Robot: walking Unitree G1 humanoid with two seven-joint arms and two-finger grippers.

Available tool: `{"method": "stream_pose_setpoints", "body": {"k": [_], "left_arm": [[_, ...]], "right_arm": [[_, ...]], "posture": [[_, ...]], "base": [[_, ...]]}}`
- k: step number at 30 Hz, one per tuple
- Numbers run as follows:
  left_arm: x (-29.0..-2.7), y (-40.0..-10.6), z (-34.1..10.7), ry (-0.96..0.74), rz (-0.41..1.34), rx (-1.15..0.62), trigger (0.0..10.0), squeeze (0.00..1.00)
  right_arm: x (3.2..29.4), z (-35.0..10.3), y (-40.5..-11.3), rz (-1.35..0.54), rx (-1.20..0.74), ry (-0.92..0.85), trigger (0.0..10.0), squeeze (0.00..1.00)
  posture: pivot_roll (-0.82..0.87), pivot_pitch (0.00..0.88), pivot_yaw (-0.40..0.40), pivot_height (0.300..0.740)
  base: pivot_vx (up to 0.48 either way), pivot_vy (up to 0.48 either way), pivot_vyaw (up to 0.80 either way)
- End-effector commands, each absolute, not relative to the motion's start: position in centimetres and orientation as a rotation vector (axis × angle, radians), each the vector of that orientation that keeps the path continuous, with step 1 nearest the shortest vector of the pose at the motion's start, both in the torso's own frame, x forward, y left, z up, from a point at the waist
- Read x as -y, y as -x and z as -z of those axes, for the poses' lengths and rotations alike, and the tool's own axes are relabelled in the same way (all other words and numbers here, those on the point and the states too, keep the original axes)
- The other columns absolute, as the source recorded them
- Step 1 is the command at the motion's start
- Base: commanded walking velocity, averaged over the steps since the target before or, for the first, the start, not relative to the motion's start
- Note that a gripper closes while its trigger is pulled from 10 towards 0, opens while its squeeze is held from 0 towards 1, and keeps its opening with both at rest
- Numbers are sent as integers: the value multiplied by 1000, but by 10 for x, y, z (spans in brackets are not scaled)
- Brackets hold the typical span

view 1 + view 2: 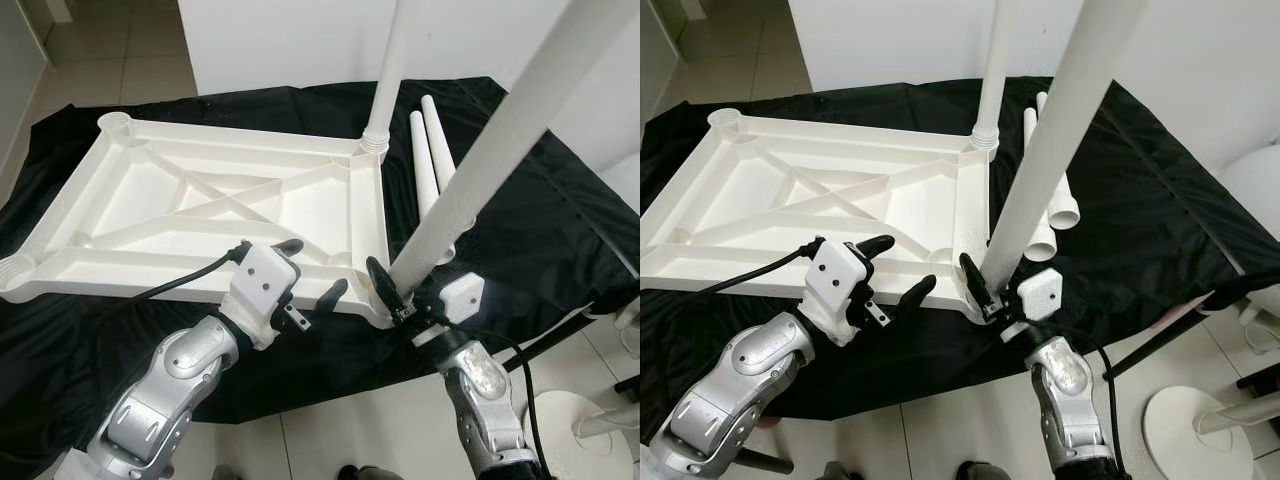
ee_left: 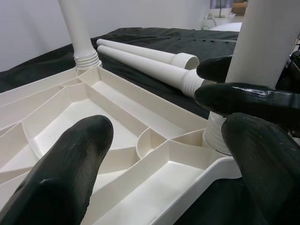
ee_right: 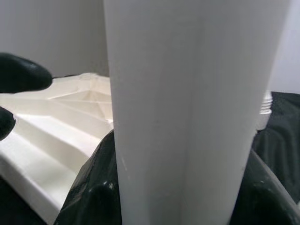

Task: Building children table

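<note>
I saw one white tabletop [image 1: 200, 210] lying upside down on a black cloth [image 1: 540, 230], its ribbed underside facing up. I counted four white legs in all. One leg [image 1: 395, 60] stood upright in the far corner socket on the robot's right. A second leg [image 1: 500, 150] stood in the near right corner socket, leaning slightly. Two loose legs [image 1: 432, 165] lay side by side on the cloth just beside the tabletop's right edge, touching each other, between the two standing ones. The two left corner sockets, near [image 1: 18, 268] and far [image 1: 115, 122], held no legs.

My right gripper [image 1: 392, 295] was clenched round the base of the near leg, just above its socket; in the right wrist view the leg [image 3: 197, 108] sat between the black fingers [image 3: 93, 187]. My left gripper [image 1: 310, 270] hung released over the tabletop's near edge, just beside that same corner, with its fingers [image 2: 65, 173] spread and nothing between them. I could not tell whether its tips touched the plastic.

A white wall [image 1: 280, 40] stood behind the cloth, and tiled floor [image 1: 110, 50] showed at far left.
</note>
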State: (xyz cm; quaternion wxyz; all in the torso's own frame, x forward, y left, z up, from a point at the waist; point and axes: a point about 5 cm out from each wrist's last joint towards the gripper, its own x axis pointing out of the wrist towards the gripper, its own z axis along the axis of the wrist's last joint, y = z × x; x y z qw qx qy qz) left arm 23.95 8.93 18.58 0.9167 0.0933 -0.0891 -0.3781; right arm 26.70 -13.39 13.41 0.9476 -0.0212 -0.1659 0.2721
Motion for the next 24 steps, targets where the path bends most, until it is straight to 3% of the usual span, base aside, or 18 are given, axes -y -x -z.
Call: {"method": "stream_pose_setpoints", "body": {"k": [1,16,24], "left_arm": [[-88,-236,-186,-202,852,173,10000,0],[-89,-234,-186,-201,844,171,10000,0],[-89,-234,-187,-199,847,172,10000,0]], "right_arm": [[134,-98,-264,-585,114,96,10000,0],[144,-97,-265,-607,8,75,10000,0],[144,-99,-259,-526,61,-179,10000,0]], "posture": [[17,142,7,740],[13,146,1,740],[14,146,2,740]], "base": [[0,0,0],[0,0,0],[0,0,0]]}}
